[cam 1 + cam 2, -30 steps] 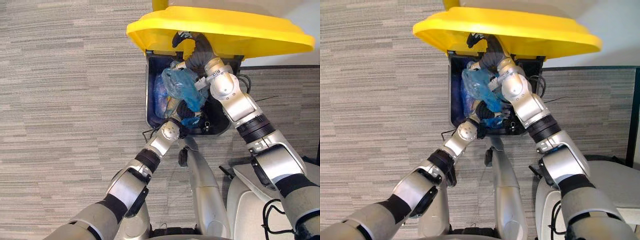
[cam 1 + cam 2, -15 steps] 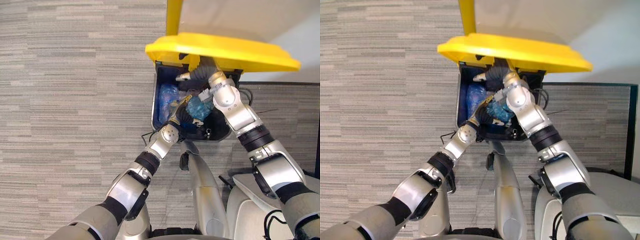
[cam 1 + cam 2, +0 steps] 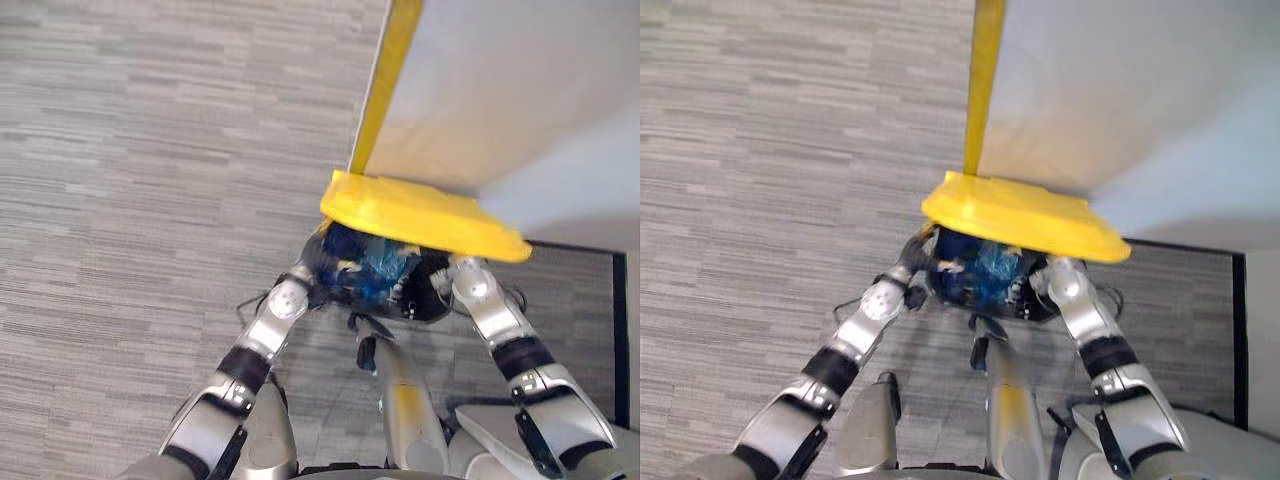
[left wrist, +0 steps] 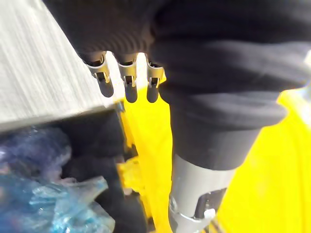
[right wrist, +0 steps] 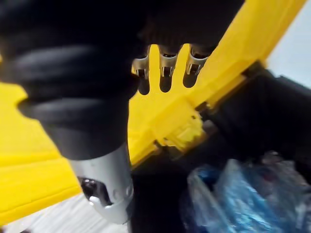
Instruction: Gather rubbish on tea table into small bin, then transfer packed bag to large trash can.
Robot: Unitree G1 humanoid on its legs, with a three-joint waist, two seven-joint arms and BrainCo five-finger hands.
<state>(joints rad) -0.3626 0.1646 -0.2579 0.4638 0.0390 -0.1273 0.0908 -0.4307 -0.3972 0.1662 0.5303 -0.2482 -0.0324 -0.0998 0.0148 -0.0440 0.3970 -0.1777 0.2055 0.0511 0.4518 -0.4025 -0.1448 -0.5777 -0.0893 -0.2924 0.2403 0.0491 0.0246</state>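
Note:
The large trash can (image 3: 430, 300) has a dark body and a yellow lid (image 3: 420, 215) tilted low over its opening. The blue packed bag (image 3: 378, 268) lies inside it, also seen as the blue bag (image 4: 48, 199) and the blue bag (image 5: 243, 199). My left hand (image 3: 320, 288) is at the can's near left rim, its fingers (image 4: 127, 82) straight and holding nothing. My right arm reaches in from the right, with the hand under the lid. The right hand's fingers (image 5: 165, 73) are straight against the lid's yellow underside (image 5: 228, 63), apart from the bag.
A pale wall panel (image 3: 520, 100) with a yellow edge strip (image 3: 385, 80) stands right behind the can. Grey carpet (image 3: 150, 150) spreads to the left. A dark-framed floor patch (image 3: 600, 290) lies to the right of the can.
The camera has pulled back and up. The lid has come down lower over the can. The blue bag has gone from the left hand into the can, and that hand has drawn back to the rim.

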